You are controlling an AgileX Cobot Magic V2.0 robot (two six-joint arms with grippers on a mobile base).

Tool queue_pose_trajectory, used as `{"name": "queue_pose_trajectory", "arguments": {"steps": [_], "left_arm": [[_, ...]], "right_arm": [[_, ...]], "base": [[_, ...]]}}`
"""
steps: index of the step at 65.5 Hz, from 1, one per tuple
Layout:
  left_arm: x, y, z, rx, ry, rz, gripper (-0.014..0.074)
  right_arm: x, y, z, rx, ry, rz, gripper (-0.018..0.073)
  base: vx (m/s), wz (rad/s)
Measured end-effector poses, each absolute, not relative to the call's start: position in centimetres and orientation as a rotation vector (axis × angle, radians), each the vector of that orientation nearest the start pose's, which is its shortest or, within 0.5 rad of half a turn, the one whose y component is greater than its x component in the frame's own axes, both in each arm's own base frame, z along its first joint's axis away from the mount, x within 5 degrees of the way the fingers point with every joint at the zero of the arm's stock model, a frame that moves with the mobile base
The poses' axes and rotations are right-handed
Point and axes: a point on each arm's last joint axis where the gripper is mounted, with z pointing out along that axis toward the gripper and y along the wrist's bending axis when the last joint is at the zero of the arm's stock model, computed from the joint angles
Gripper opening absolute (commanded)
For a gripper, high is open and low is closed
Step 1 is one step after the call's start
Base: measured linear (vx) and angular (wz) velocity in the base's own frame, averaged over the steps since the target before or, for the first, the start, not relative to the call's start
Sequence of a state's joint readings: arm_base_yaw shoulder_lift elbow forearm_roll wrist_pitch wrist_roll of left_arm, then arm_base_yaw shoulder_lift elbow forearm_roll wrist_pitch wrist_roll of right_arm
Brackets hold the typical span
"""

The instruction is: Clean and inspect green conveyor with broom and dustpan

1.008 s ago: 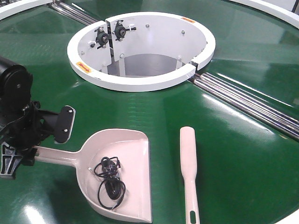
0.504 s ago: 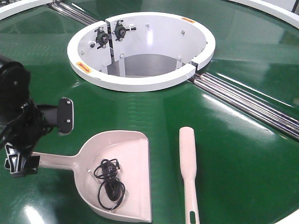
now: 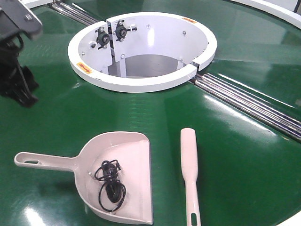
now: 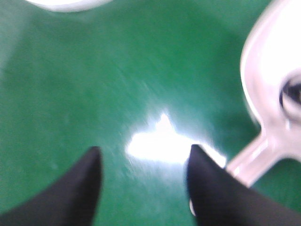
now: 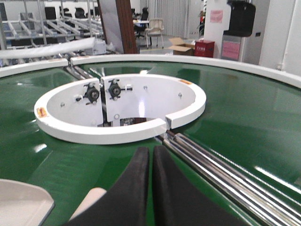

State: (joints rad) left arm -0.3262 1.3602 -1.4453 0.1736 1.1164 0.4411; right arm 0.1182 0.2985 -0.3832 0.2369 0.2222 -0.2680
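The green conveyor [image 3: 155, 117] fills the front view. On it lies the pale dustpan [image 3: 129, 155], handle to the left, with a black coiled cable [image 3: 110, 181] inside. The broom [image 3: 189, 165] lies to its right, paddle end pointing away. My left arm [image 3: 14, 70] hangs raised at the upper left, clear of the dustpan. In the blurred left wrist view my left gripper [image 4: 143, 150] is open over bare belt, with the dustpan [image 4: 268, 70] to its right. My right gripper [image 5: 150, 151] is shut on nothing, with the broom's end [image 5: 91, 197] ahead and to the left of it.
The white circular hub wall [image 3: 141, 84] stands at the middle back, with an opening inside. Steel roller strips [image 3: 249, 106] run across the belt on the right, and more lie at the top left [image 3: 75, 12]. Racks and boxes stand beyond the conveyor [image 5: 183, 44].
My left gripper has let go of the dustpan's handle and risen up and back to the upper left. The dustpan now lies free on the belt. The broom has not moved.
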Motion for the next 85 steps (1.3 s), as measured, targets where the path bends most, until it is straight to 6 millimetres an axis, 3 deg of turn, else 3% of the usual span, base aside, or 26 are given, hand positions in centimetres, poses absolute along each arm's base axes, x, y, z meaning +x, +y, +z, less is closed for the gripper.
{"name": "queue_pose_trajectory", "arguments": {"steps": [5,20,27,37,48,55,64,85], "left_arm": [[25.7,-7.2,41.2,0.879,2.272,0.25,-0.0025],[22.9,-6.5,45.5,0.568,2.036,0.122,-0.0025],[20.9,-6.0,46.0,0.503,1.874,0.075,-0.0025],[17.8,-5.5,43.0,0.47,1.726,-0.002,-0.0025],[14.7,-4.8,37.8,0.438,1.669,-0.073,-0.0025],[13.4,-4.4,35.9,0.432,1.648,-0.081,-0.0025],[12.5,-4.1,35.4,0.428,1.631,-0.083,-0.0024],[12.5,-4.1,35.2,0.426,1.634,-0.085,-0.0024]], "right_arm": [[7.4,1.4,30.4,-0.164,1.605,0.104,-0.001],[7.5,1.4,30.3,-0.164,1.608,0.104,-0.001],[7.6,1.4,29.3,-0.165,1.633,0.104,-0.001],[7.8,1.4,27.8,-0.169,1.679,0.104,-0.001],[7.8,1.4,27.6,-0.169,1.686,0.104,-0.001],[7.8,1.4,27.6,-0.169,1.686,0.104,-0.001],[7.8,1.4,27.6,-0.169,1.686,0.104,-0.001],[7.8,1.4,27.6,-0.169,1.686,0.104,-0.001]], "base": [[0.0,0.0],[0.0,0.0],[0.0,0.0],[0.0,0.0],[0.0,0.0],[0.0,0.0],[0.0,0.0],[0.0,0.0]]}}
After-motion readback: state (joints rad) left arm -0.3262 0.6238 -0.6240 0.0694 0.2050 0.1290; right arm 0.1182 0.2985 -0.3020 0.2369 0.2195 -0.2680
